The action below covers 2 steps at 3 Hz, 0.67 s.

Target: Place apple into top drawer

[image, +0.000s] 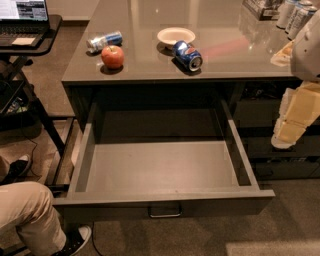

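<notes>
The red apple [112, 56] stands on the grey countertop near its front left corner. The top drawer [160, 167] is pulled wide open below the counter, and nothing lies in it. Its flat front panel carries a small metal bar handle [165, 212]. My gripper [284, 136] hangs at the right edge of the view, beside the drawer's right wall and above counter height. It is far to the right of the apple and holds nothing that I can see.
A silver-blue can [104, 40] lies just behind the apple. A white bowl [176, 36] and a blue soda can [188, 55] on its side sit mid-counter. Several cans [295, 15] stand back right. A laptop stand [25, 30] and a person's leg [30, 215] are at left.
</notes>
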Available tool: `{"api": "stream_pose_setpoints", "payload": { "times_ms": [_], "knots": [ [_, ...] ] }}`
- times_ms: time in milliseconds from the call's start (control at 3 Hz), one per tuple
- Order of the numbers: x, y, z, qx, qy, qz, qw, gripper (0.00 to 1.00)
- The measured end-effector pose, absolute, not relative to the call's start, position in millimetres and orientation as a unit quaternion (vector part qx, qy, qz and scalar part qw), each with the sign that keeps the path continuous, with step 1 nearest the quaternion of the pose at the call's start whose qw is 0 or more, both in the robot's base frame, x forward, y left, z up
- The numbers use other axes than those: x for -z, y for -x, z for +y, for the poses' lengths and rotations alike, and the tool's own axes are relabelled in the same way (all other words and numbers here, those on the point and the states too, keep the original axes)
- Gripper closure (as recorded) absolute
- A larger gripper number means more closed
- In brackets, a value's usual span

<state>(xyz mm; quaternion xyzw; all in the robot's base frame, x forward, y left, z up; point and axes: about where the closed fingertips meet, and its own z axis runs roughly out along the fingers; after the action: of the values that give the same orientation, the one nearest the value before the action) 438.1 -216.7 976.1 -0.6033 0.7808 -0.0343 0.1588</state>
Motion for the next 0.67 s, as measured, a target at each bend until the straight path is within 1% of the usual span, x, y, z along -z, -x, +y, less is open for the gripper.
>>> {"api": "stream_pose_setpoints", "payload": {
  "times_ms": [667],
  "knots": [
    [-978.7,-445.7,-212.9,0.029,0.597,0.783,0.173,0.0]
  ]
}}
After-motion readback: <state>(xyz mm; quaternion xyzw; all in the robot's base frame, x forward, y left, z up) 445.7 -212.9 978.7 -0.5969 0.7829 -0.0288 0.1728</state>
